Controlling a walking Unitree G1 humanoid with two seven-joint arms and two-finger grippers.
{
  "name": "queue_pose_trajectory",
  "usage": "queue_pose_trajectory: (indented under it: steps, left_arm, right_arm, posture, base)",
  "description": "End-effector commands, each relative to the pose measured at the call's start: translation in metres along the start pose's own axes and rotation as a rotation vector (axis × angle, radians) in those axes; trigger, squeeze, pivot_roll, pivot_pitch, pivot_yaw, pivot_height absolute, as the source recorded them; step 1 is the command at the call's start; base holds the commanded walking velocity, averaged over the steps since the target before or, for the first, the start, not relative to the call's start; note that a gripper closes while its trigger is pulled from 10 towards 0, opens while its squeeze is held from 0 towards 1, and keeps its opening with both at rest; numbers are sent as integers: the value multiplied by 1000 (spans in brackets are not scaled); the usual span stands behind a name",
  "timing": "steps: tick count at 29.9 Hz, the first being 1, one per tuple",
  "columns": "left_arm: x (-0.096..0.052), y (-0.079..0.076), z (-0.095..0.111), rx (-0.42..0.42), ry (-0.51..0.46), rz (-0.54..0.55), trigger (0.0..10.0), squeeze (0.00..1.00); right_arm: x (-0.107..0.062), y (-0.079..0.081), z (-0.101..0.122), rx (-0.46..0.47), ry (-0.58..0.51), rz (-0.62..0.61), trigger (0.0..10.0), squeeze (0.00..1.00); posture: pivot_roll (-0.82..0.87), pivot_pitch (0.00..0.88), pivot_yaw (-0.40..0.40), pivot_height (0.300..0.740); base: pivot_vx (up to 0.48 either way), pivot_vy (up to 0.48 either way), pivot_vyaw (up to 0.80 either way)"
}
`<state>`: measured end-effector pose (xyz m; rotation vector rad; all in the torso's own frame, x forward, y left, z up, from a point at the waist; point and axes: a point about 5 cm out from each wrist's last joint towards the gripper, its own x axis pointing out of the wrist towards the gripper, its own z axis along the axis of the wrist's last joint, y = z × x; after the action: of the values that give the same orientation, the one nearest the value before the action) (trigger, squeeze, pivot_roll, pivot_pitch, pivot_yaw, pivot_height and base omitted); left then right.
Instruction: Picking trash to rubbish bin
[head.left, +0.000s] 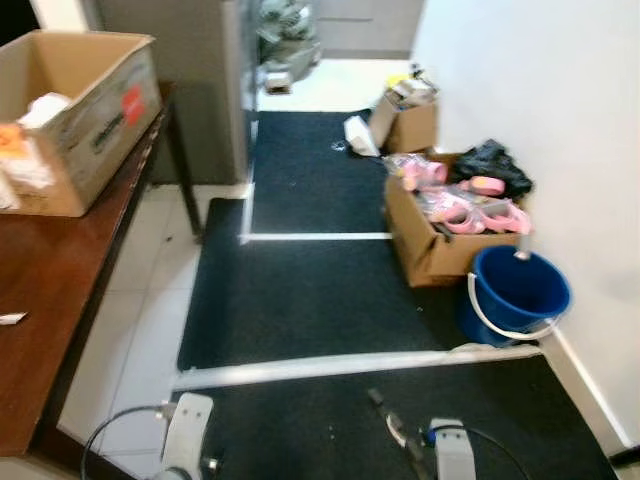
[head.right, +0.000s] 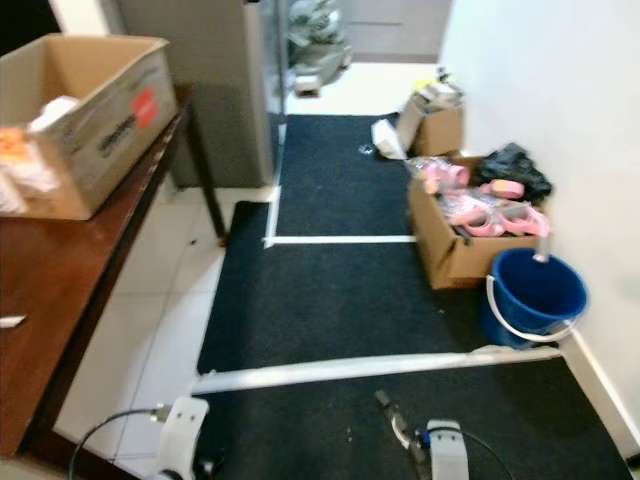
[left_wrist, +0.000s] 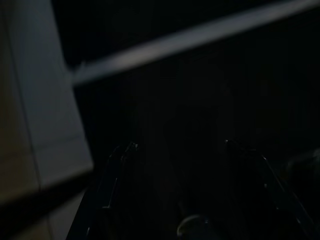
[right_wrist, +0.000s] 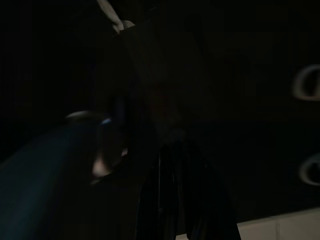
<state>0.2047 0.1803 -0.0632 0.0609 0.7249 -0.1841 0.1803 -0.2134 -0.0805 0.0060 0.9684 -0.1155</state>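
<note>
We look down a corridor laid with black mats (head.left: 300, 290). A blue bucket (head.left: 515, 292) stands by the right wall at the mat's right edge, its inside visible to us. Just behind it, touching, an open box (head.left: 440, 240) holds pink plastic devices, with a black bag (head.left: 492, 165) at its far end. Farther along the wall a smaller box (head.left: 412, 122) is stuffed with papers. On the table (head.left: 50, 300), at its far left corner, a large box (head.left: 75, 115) holds white and orange items.

Our left gripper (left_wrist: 177, 165) hangs low over the mat with fingers spread apart. Our right gripper (right_wrist: 175, 150) hangs over the near mat; its fingers look pressed together, empty.
</note>
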Motion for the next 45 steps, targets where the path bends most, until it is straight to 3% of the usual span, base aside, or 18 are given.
queue_pose_trajectory:
  steps: [1,7,32,45]
  left_arm:
    - [-3,-4,-12,-11,32,-20,10000,0]
    - [-3,-10,-11,9,30,-64,10000,0]
    - [-4,-10,-12,5,25,-75,10000,0]
    - [-3,-6,-8,-37,6,-41,10000,0]
  right_arm:
    - [0,5,-2,9,-1,12,10000,0]
    - [1,8,1,2,-8,25,10000,0]
    - [1,10,0,5,-8,26,10000,0]
    - [1,11,1,5,-14,27,10000,0]
  posture:
    - [-35,95,-7,740]
    - [-34,96,-9,740]
    - [-33,98,-7,740]
    - [-42,90,1,740]
  base:
    - [0,0,0]
    - [0,0,0]
    - [371,0,0]
    - [0,0,0]
